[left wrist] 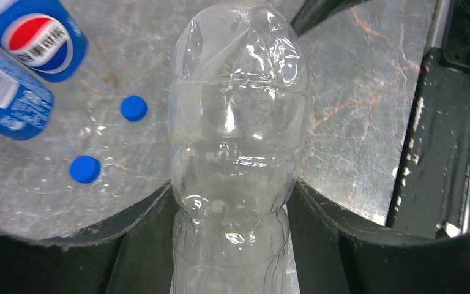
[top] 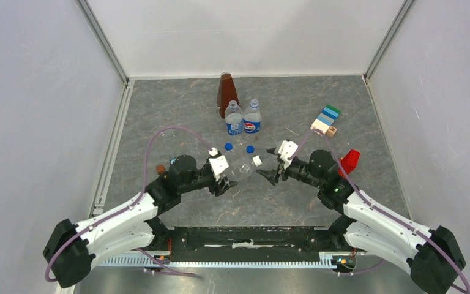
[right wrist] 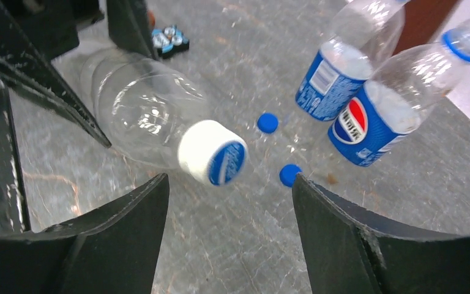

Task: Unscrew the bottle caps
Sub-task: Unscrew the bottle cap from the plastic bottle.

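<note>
1. Top external view.
   - Grey marbled desk (top: 159, 110).
   - Two labelled bottles (top: 234, 119) stand upright side by side at centre rear, just in front of a brown pyramid-shaped object (top: 226, 92).
   - Two blue caps (top: 228, 146) lie loose on the desk near the labelled bottles.
   - The unlabelled bottle (top: 243, 166) is held sideways between the arms. Its white cap (top: 257, 160) points towards the right hand (top: 268, 164), and the left hand (top: 227, 177) is at the bottle's other end.
2. Left wrist view.
   - The left hand is grasping the unlabelled bottle, with both fingers pressed against its clear sides.
   - The blue caps and labelled bottles are at upper left.
3. Right wrist view.
   - The right hand is released. Its fingers are spread wide on either side of the white cap and do not touch it.
   - The white cap has a blue mark on top and is still seated on the bottle's neck.
</note>
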`<state>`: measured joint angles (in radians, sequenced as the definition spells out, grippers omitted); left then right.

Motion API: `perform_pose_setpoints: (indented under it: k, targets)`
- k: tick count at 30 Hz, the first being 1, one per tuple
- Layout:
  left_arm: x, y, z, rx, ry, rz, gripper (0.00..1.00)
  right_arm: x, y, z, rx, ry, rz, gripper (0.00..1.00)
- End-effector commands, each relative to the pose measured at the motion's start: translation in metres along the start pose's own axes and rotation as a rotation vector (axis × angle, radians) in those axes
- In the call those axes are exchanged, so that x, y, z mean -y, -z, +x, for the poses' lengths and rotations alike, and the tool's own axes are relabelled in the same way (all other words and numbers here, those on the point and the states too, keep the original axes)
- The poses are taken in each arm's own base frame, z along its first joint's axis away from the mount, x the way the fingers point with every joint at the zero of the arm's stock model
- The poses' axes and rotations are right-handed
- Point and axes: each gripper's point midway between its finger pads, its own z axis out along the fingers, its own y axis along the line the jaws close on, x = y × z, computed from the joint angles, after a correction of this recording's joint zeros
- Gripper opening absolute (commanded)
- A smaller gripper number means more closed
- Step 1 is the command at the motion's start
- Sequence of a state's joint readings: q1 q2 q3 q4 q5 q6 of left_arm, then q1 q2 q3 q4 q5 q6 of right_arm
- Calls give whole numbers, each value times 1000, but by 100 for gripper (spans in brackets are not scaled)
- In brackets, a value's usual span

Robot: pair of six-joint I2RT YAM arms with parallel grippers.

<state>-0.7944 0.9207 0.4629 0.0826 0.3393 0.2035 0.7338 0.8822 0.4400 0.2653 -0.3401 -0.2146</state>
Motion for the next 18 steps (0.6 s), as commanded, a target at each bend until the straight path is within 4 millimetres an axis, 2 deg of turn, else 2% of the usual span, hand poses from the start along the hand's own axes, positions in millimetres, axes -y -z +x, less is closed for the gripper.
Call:
perform_pose_setpoints:
  k: [1,5,9,15,18]
  targets:
    - [-14,12,-35,183,-53,-107,2,12,12,-57,198,-115,-12,78]
    - [-15,19,-37,217,-84,-128,2,9,26,-75,292,-231,-104,78]
    - [-12,18,-34,213,-110,-108,2,6,26,-87,336,-348,-179,76]
    - [-7,13,-31,200,-117,-73,2,-1,15,-83,315,-445,-269,72]
    - [-5,12,-33,207,-117,-56,2,3,11,-82,328,-457,-254,72]
